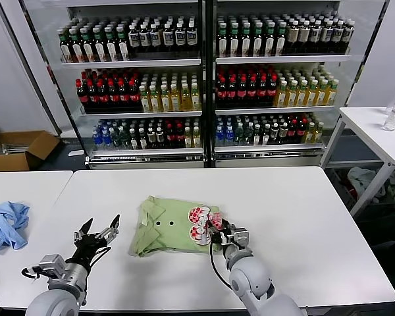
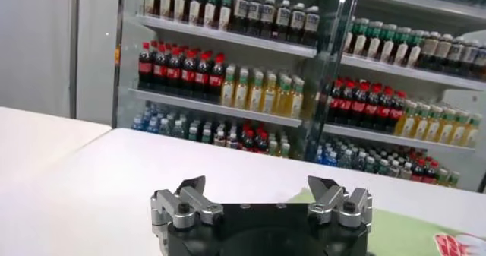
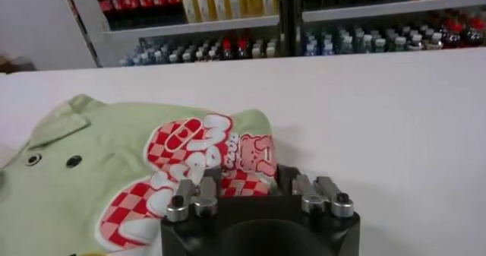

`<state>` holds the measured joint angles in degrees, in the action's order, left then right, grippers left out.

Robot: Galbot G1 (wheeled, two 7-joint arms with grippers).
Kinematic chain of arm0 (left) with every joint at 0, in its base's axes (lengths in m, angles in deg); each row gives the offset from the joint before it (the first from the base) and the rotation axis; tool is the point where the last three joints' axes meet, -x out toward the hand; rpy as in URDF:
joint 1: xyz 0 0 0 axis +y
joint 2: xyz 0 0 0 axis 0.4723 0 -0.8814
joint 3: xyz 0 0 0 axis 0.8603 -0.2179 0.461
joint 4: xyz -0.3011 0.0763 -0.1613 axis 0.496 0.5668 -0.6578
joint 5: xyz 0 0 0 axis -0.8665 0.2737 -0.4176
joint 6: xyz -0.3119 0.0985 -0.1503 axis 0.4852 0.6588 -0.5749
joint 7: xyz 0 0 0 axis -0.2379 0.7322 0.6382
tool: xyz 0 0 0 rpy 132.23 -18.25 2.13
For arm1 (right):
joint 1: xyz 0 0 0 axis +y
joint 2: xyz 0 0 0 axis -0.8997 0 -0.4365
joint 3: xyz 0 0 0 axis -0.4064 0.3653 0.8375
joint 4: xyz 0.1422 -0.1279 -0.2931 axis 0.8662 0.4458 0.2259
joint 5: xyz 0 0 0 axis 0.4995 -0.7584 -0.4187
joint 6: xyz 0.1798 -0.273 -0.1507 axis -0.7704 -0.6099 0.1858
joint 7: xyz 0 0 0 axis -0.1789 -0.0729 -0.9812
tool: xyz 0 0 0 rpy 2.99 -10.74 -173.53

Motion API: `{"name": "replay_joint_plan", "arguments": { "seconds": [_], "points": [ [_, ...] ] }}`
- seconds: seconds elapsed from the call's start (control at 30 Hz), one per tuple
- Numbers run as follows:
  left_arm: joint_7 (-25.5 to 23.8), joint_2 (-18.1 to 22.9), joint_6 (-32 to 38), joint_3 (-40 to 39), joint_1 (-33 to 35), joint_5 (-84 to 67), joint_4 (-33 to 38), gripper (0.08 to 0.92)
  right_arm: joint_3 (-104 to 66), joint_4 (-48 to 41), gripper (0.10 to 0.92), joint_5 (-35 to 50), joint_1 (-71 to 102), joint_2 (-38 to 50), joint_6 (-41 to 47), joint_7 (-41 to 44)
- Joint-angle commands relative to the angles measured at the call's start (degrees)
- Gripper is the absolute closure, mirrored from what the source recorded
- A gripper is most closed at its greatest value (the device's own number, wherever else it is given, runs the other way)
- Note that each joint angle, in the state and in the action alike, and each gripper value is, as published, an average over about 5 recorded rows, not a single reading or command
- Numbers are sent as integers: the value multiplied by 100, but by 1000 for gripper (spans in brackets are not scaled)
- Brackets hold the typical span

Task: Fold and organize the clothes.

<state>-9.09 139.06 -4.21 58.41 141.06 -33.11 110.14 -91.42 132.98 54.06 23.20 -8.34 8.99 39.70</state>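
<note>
Both sets of jaws stand apart: my left gripper [image 1: 100, 232] hovers spread just off the shirt's left edge, gripping nothing, and my right gripper [image 1: 225, 234] sits at the shirt's right edge by the print, its fingers [image 3: 191, 198] parted with nothing pinched between them as far as I can see. My polo shirt [image 1: 171, 226] lies near the front middle of the white table [image 1: 296, 217], already gathered into a compact bundle, collar [image 3: 64, 121] and dark buttons [image 3: 74, 161] toward my left, red-and-white graphic [image 1: 204, 224] toward my right. I judge the folding mostly done, with tidying or a last fold in hand. Next I would need a low, square pinch on a loose edge, since soft cloth slips and bunches. A light blue garment [image 1: 5, 224] lies well apart on the neighbouring table [image 1: 33, 187], with the drinks cooler [image 1: 204, 79] behind
</note>
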Motion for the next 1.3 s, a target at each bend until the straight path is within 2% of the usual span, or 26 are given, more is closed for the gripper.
{"name": "replay_joint_plan", "arguments": {
  "seconds": [0.03,0.4,0.5,0.73,0.83,1.07,1.3],
  "points": [
    [0,-52,-9,146,137,9,30,177,62,-335,535,286,-516,273,188,143],
    [-32,-56,-33,27,85,-1,105,177,-270,-612,853,135,-1149,965,194,686],
    [-54,-64,-33,-22,77,22,128,177,-378,-655,892,71,-1236,1272,204,814],
    [-72,-25,-2,-151,-12,184,99,177,-633,-378,893,-589,-886,1577,142,1034],
    [-65,-3,7,-190,-44,238,105,177,-732,-10,861,-985,-436,1570,-345,936],
    [-61,31,113,-169,44,430,193,177,-1216,939,672,-1436,827,1500,-1849,596],
    [-59,84,186,-88,253,645,374,177,-1664,1623,482,-1344,1523,1443,-2071,488]
  ]
}}
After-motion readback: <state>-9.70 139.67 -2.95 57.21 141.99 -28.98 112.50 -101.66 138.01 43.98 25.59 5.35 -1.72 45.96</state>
